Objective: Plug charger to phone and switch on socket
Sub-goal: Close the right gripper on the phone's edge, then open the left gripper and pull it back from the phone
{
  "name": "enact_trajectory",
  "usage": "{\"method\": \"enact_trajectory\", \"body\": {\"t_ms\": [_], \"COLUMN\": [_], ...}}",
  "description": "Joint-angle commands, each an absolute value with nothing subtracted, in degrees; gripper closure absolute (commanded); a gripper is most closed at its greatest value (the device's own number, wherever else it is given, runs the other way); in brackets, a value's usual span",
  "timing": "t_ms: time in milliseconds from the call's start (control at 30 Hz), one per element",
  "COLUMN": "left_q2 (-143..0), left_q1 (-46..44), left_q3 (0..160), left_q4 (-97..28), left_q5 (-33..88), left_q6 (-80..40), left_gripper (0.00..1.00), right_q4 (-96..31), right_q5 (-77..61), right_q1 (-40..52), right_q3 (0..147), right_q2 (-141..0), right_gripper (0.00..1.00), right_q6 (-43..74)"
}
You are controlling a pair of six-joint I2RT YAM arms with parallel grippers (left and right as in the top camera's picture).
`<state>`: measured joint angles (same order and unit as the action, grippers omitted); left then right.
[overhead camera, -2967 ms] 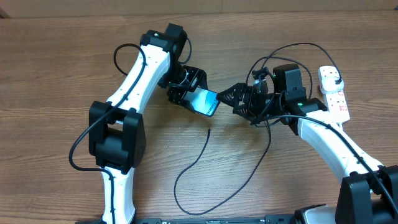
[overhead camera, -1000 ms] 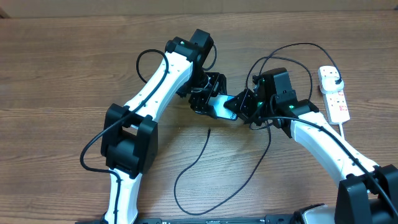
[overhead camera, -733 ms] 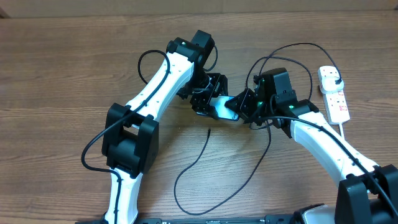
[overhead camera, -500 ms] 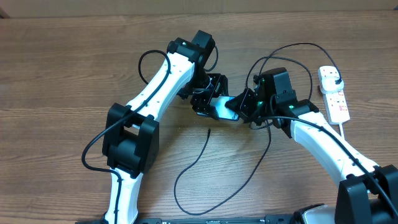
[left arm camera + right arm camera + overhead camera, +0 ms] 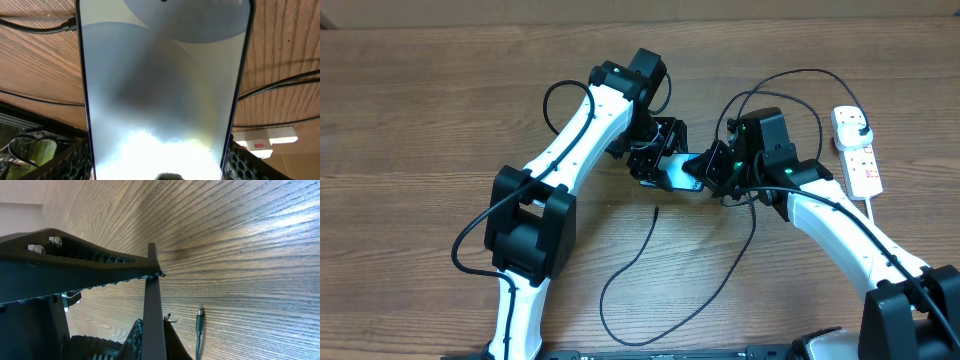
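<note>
Glowing pale-blue phone point(image 5: 162, 90), slim, rectangular

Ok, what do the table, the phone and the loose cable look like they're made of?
Table: wood or wood-look laminate, matte, with brown grain lines.
Phone: glass front, glossy, with glare and soft reflections; thin dark frame, metal or plastic, can't tell.
Cable: black plastic or rubbery sheath, limp enough to lie in loose loops; small connector tip, probably metal.
</note>
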<state>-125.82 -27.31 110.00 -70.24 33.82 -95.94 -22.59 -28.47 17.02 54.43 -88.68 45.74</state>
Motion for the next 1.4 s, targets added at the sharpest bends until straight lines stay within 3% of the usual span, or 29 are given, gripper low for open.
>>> {"method": "enact_trajectory", "body": {"t_ms": [0, 133, 167, 200, 233, 267, 333, 600, 1167, 1367], "left_q2": [-125.7, -125.7, -125.7, -125.7, -125.6, -125.7, -125.7, -125.7, -125.6, -125.2], "left_q1": [-27.8, -27.8, -27.8, -27.8, -27.8, -27.8, -27.8, -27.3, -16.5, -13.9], "left_q3": [111.7, 111.7, 111.7, 111.7, 111.7, 111.7, 111.7, 111.7, 111.7, 111.7], "left_q4": [-70.0, -70.0, -70.0, -70.0, -70.0, -70.0, -70.0, -69.8, -69.5, -71.7], "left_q5": [37.0, 36.9, 36.9, 36.9, 36.8, 36.8, 36.1, 35.0, 42.3, 43.6], "left_q6": [-97.1, -96.8, -96.5, -96.4, -96.4, -96.4, -96.4, -93.4, -59.0, -57.4], "left_gripper": [0.96, 0.95, 0.88, 0.73, 0.49, 0.31, 0.00, 0.00, 0.01, 0.01], "right_q4": [-23.1, -23.1, -23.1, -23.1, -23.1, -23.1, -23.1, -23.3, -25.8, -23.2], "right_q5": [-26.3, -26.3, -26.4, -26.4, -26.4, -26.4, -26.4, -26.4, -36.4, -41.3], "right_q1": [17.1, 17.1, 17.1, 17.1, 17.1, 17.1, 17.0, 16.0, 7.3, 6.8], "right_q3": [55.3, 55.3, 55.3, 55.3, 55.3, 55.3, 55.3, 55.3, 55.3, 55.4], "right_q2": [-88.8, -88.8, -88.8, -88.8, -88.8, -88.8, -88.8, -88.8, -88.8, -88.8], "right_gripper": [0.96, 0.96, 0.96, 0.96, 0.96, 0.96, 0.96, 0.96, 0.96, 0.96], "right_q6": [46.5, 46.5, 46.5, 46.5, 46.5, 46.5, 46.5, 46.5, 46.8, 57.1]}}
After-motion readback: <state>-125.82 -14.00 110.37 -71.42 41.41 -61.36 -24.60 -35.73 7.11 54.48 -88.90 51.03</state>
